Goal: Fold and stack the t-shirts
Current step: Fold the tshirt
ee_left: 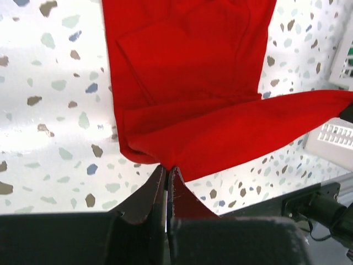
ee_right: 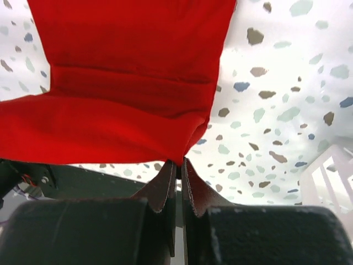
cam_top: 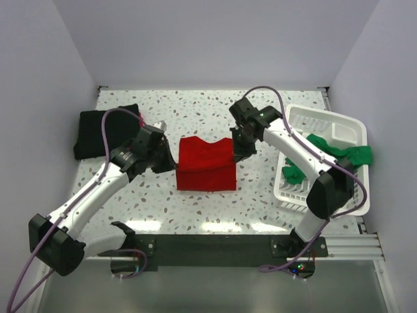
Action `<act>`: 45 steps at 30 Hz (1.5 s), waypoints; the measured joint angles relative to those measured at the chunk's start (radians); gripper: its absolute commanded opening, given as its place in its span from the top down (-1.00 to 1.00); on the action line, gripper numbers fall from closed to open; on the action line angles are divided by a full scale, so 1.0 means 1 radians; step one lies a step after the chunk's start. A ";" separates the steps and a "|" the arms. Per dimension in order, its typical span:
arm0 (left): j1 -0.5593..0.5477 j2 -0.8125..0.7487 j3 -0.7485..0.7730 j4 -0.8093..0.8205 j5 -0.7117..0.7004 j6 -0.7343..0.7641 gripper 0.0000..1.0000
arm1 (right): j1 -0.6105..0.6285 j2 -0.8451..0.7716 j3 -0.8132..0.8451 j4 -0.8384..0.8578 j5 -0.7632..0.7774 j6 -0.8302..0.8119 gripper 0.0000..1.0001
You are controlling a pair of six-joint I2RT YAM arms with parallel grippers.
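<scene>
The red t-shirt lies partly folded mid-table, its near edge lifted between both grippers. My left gripper is shut on its left near corner; in the left wrist view the cloth runs up from the closed fingertips. My right gripper is shut on the right near corner; in the right wrist view the cloth hangs from the tips. The black t-shirt lies folded at the far left. The green t-shirt is draped in the basket.
The white slatted basket stands at the right edge of the table, and shows in the left wrist view. White walls close in the table on three sides. A dark rail runs along the near edge.
</scene>
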 measured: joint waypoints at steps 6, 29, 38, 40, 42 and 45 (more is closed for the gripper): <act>0.095 0.076 0.019 0.074 0.055 0.048 1.00 | -0.043 0.088 0.107 -0.008 -0.001 -0.034 1.00; 0.249 0.527 0.255 0.238 0.195 0.151 1.00 | -0.202 0.564 0.637 -0.086 -0.020 -0.143 1.00; 0.262 0.597 0.277 0.256 0.196 0.151 1.00 | -0.221 0.639 0.656 -0.079 -0.049 -0.161 1.00; 0.262 0.604 0.277 0.256 0.179 0.150 1.00 | -0.221 0.656 0.661 -0.075 -0.059 -0.163 1.00; 0.264 0.608 0.277 0.261 0.166 0.150 0.95 | -0.221 0.674 0.679 -0.076 -0.063 -0.164 1.00; 0.268 0.621 0.283 0.285 0.143 0.153 -0.25 | -0.222 0.708 0.722 -0.073 -0.063 -0.167 0.54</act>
